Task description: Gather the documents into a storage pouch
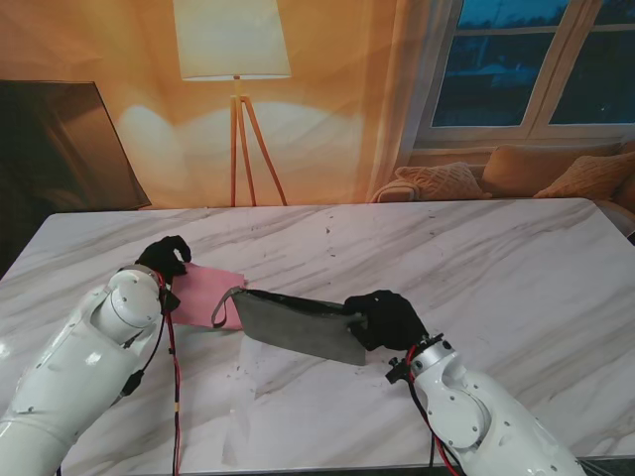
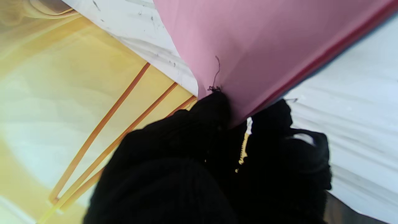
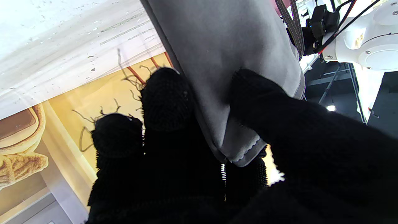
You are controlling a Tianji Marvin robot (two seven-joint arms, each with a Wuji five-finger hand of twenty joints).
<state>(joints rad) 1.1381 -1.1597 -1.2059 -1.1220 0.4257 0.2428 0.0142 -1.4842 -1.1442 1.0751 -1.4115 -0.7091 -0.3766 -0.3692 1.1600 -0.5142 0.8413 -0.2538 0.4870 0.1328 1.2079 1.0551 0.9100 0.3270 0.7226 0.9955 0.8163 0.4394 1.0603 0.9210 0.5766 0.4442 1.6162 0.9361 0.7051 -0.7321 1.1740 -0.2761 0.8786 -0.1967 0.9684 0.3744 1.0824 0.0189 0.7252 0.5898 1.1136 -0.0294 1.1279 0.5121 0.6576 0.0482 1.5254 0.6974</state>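
Black-gloved fingers of the left hand pinch the pink document at its corner.

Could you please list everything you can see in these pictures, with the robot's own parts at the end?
pouch: one, grey, with a strap loop at its left end, held above the table, in the right hand.
document: one, pink, left of the pouch, pinched at its corner by the left hand.
table: one, white marble with grey veins, filling the lower part of the stand's view.
floor lamp: one, white shade on wooden legs, behind the table.
cushions: several, tan, under the window on the right.
left hand: one, black glove, shut on the document.
right hand: one, black glove, shut on the pouch.
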